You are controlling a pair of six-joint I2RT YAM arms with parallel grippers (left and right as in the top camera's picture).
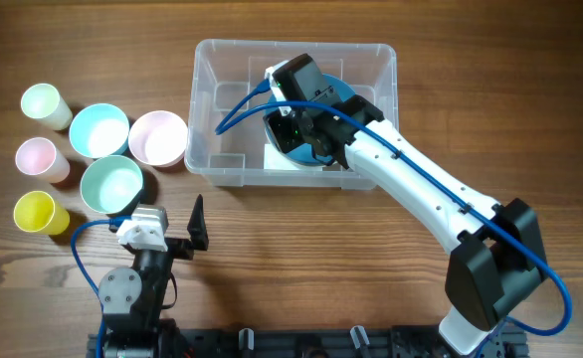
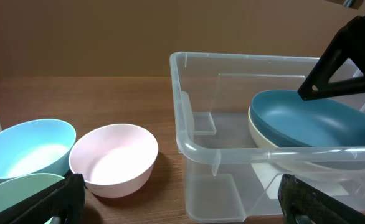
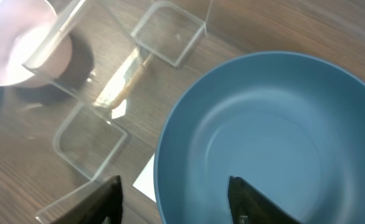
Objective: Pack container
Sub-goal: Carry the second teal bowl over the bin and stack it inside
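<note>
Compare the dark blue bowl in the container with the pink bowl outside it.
Colour: the dark blue bowl is deep teal, the pink bowl pale pink. Place: the dark blue bowl lies inside the container; the pink bowl stands on the table beside it. Stacking: the dark blue bowl sits nested in a cream bowl; the pink bowl stands alone. Both are round, open side up.

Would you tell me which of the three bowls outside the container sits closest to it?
The pink bowl, just beside the container's left wall; the light blue bowl and the green bowl sit farther left.
</note>
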